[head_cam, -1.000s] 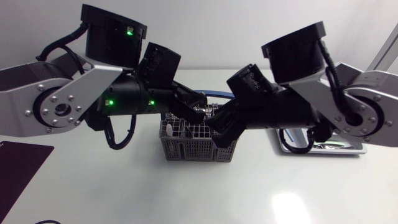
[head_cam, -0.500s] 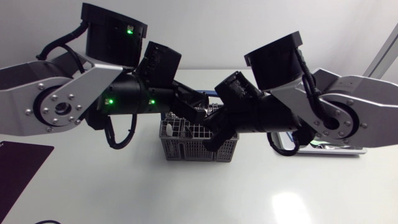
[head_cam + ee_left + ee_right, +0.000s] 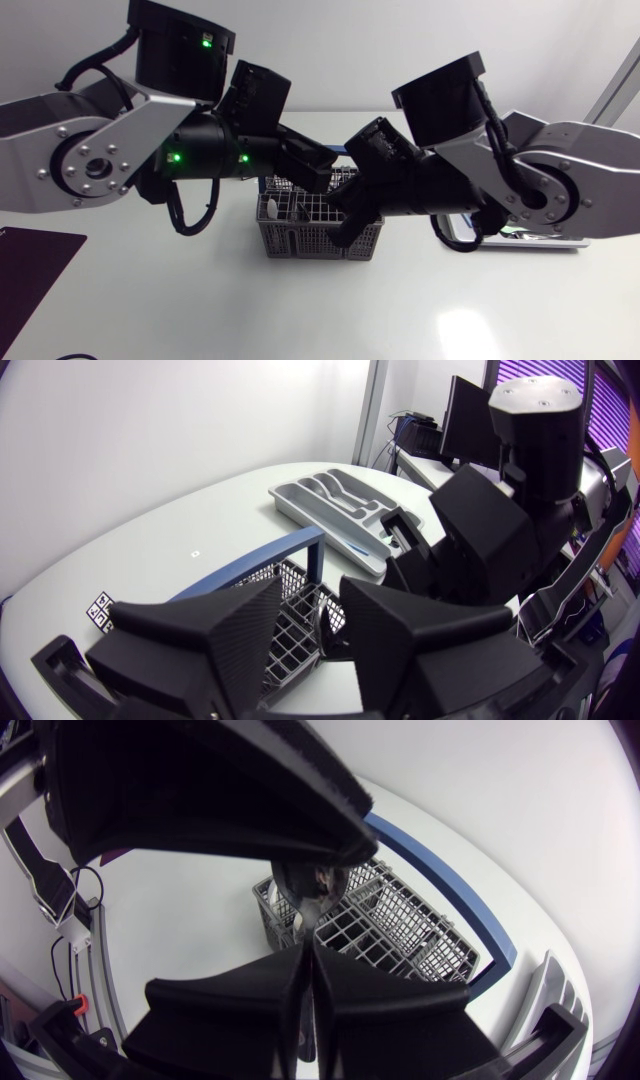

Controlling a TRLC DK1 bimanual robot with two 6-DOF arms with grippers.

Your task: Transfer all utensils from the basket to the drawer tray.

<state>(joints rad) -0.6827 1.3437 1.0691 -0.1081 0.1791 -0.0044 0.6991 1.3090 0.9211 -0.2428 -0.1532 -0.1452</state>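
- Right gripper (image 3: 305,988) is seen with its fingers pressed together just above the wire basket (image 3: 400,925); whether anything thin is pinched between them cannot be told;
- left gripper (image 3: 312,625) is held over the same basket with its fingers parted; nothing is gripped;
- a shiny utensil (image 3: 310,885) is seen in the basket's end compartment, under the left gripper;
- the grey drawer tray (image 3: 335,500) is set to the right of the basket on the white table (image 3: 300,310).

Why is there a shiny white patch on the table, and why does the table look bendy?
Head view: that patch is probably overhead light glaring off the glossy table. Both wrist views: the fisheye lenses bend the table's edge into a curve behind the basket.
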